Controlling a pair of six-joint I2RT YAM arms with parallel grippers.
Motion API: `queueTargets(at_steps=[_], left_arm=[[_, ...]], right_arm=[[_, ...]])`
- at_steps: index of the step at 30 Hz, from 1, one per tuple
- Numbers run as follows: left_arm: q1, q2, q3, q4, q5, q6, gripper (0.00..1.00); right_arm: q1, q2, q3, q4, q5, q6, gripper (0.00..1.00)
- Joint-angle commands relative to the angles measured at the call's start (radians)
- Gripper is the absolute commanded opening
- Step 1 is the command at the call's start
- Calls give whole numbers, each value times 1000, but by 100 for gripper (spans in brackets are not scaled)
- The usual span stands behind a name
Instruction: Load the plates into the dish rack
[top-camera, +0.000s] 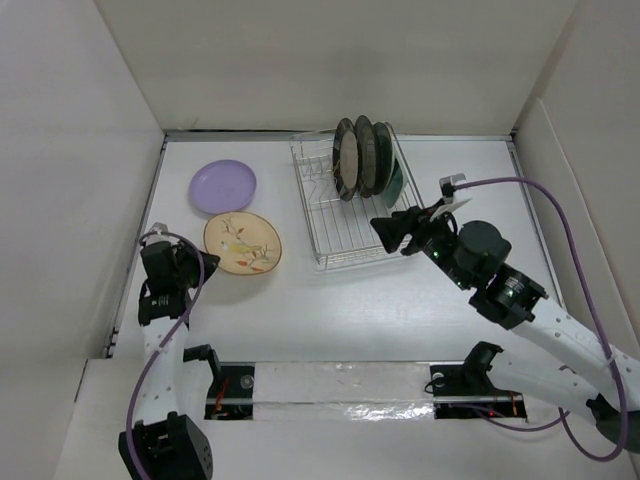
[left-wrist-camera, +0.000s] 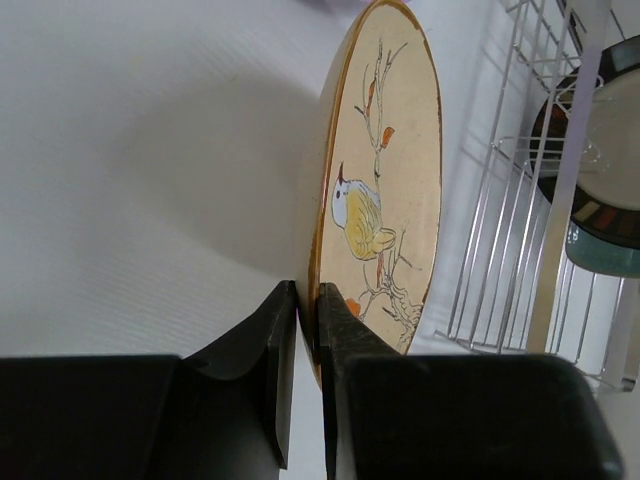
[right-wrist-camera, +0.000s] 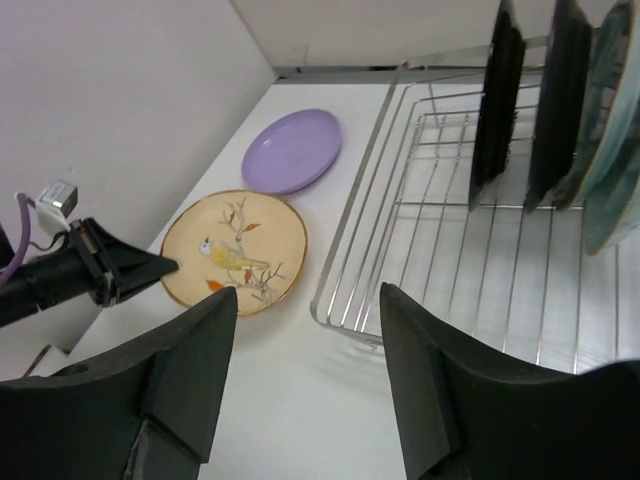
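Note:
The tan plate with the bird design (top-camera: 243, 243) is tilted, its gripped edge raised off the table, left of the dish rack (top-camera: 330, 215). My left gripper (left-wrist-camera: 307, 295) is shut on its near-left rim, one finger above and one below; in the top view this gripper (top-camera: 205, 262) sits at the plate's left edge. A lavender plate (top-camera: 222, 186) lies behind the tan plate (right-wrist-camera: 235, 250). Several plates (top-camera: 360, 158) stand upright in the back of the rack (right-wrist-camera: 440, 200). My right gripper (right-wrist-camera: 308, 300) hangs open and empty over the rack's front right corner (top-camera: 395, 228).
White walls close in the table on the left, back and right. The rack's front rows of tines (right-wrist-camera: 430, 260) hold nothing. A purple cable (top-camera: 560, 200) loops beside the right arm.

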Motion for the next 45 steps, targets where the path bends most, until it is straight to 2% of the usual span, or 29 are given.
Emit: queueTargets(at_steps=[1, 6, 8, 13, 18, 23, 25, 26, 27, 29, 30, 34, 35, 38, 39, 41, 42, 45], left_arm=[[-12, -66, 122, 105, 42, 13, 0], [-73, -79, 301, 158, 94, -16, 0], [-101, -79, 332, 247, 200, -48, 0], [-133, -77, 317, 440, 408, -146, 0], [-188, -56, 303, 565, 475, -194, 0], [-257, -19, 300, 625, 516, -200, 0], [-257, -8, 294, 663, 540, -221, 0], [-268, -5, 292, 668, 542, -224, 0], [-289, 8, 301, 662, 538, -215, 0], [-300, 22, 306, 648, 528, -188, 0], [-300, 35, 304, 648, 525, -183, 0], [-313, 70, 326, 552, 449, -113, 0], [-323, 78, 338, 515, 423, -56, 17], [-348, 101, 389, 379, 309, 21, 59], [-357, 101, 408, 353, 282, 50, 77], [-384, 101, 425, 307, 211, 72, 87], [-385, 101, 442, 301, 199, 82, 98], [-411, 114, 497, 257, 130, 105, 99]], right_arm=[[8, 12, 38, 8, -112, 29, 67], [17, 93, 56, 58, -206, 78, 78], [17, 148, 83, 80, -226, 90, 82], [17, 266, 165, 130, -218, 80, 86], [-36, 377, 255, 138, -229, 66, 90], [-72, 487, 303, 166, -345, 78, 89], [-72, 500, 286, 219, -364, 92, 82], [-72, 509, 277, 238, -386, 106, 73], [-72, 509, 257, 259, -399, 110, 50], [-72, 510, 240, 302, -405, 126, 26], [-72, 506, 235, 308, -407, 127, 0], [-72, 494, 238, 295, -396, 126, 0], [-72, 490, 246, 284, -375, 120, 0], [-96, 474, 289, 227, -329, 98, 0], [-96, 469, 303, 213, -319, 95, 0], [-122, 463, 339, 184, -302, 86, 0], [-141, 463, 352, 175, -301, 84, 0], [-168, 472, 406, 144, -281, 68, 0]])
